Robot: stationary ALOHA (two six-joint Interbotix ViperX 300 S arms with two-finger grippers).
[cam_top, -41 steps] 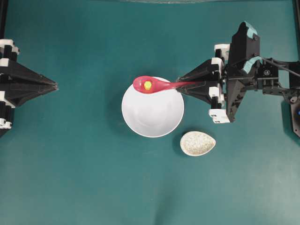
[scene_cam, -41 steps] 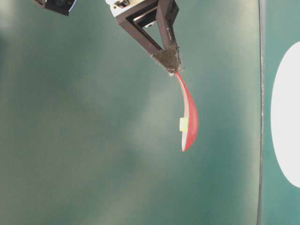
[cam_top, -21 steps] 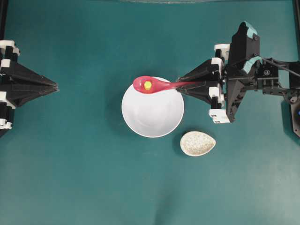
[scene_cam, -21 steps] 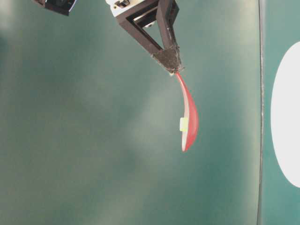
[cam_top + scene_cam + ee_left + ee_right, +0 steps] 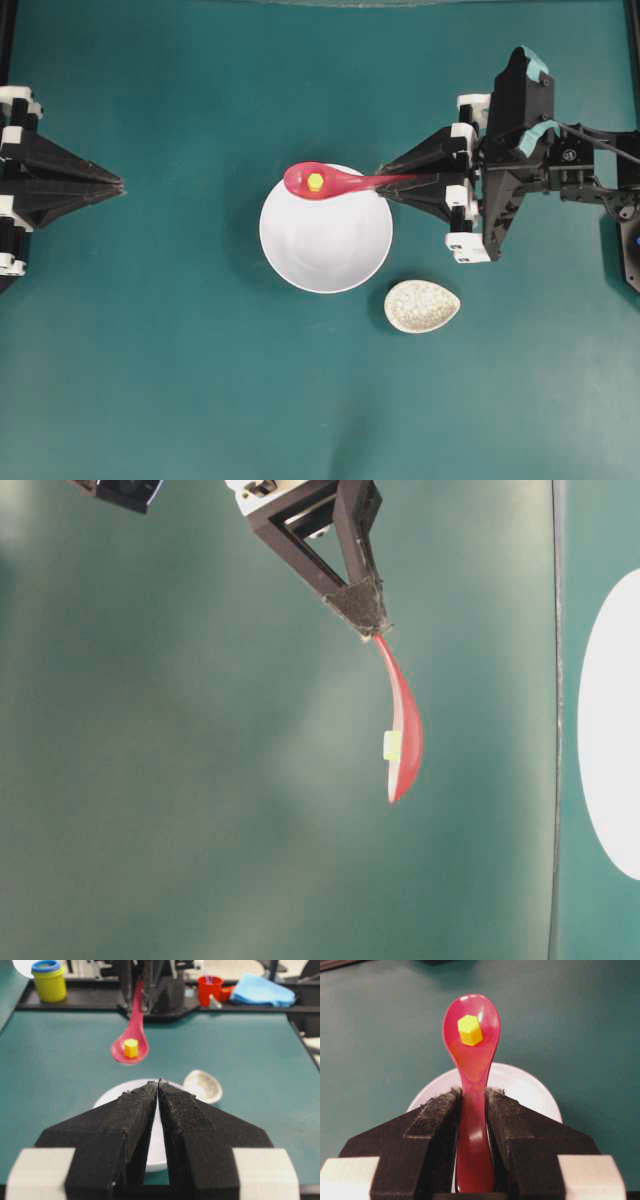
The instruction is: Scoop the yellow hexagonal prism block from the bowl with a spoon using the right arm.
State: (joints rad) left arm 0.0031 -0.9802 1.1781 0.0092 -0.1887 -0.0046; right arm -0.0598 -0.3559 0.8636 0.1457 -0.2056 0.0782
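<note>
Right gripper is pinching the handle of the spoon; right wrist view shows both pads pressed against the handle sides. The spoon is held roughly level, clear of the bowl, its head over the bowl's top rim, slightly left of centre, as seen from overhead. The table-level view confirms the spoon hangs in the air, not touching anything.

Yellow hexagonal prism block sits in the spoon head, out of the bowl. Also visible at and, resting near the middle of the head.

Nothing else shows in the bowl. A speckled beige dish lies just beside the bowl, lower right of it, not touching.

Left gripper sits well left of the bowl, fingertips pressed together, holding nothing; left wrist view shows the tips meeting.

Beyond the bowl in the left wrist view: yellow tub with blue lid, red cup, blue cloth. No legible writing or labels on any item.
</note>
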